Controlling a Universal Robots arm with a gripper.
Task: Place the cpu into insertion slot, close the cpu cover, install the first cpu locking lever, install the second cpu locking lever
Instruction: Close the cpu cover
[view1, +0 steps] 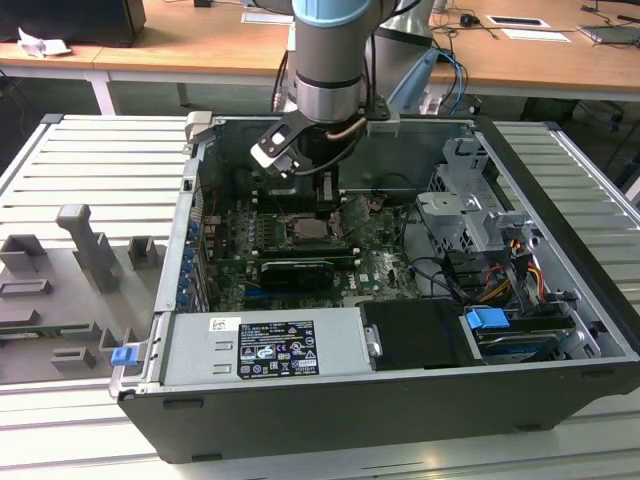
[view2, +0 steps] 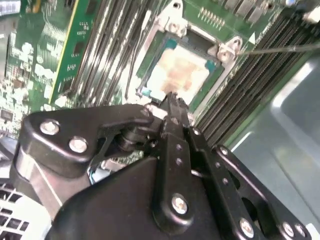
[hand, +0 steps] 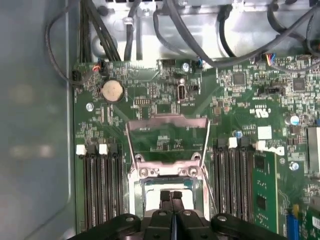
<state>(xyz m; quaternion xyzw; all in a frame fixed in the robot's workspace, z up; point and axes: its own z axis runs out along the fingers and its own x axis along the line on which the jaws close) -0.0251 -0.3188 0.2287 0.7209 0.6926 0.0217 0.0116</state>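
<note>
The gripper (view2: 170, 96), fingers together, hangs over the cpu (view2: 180, 75) edge. The cpu lies in the insertion slot (view2: 150, 55), cpu cover (hand: 167, 118) raised open, memory slots (hand: 100, 185) close on both sides.

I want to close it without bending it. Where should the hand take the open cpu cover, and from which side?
Pinch the free crossbar of the cpu cover, the edge farthest from its hinge. The cover stands open and is a thin frame with a window, so one finger of the hand could pass through it, coming from the side of the cpu.
</note>
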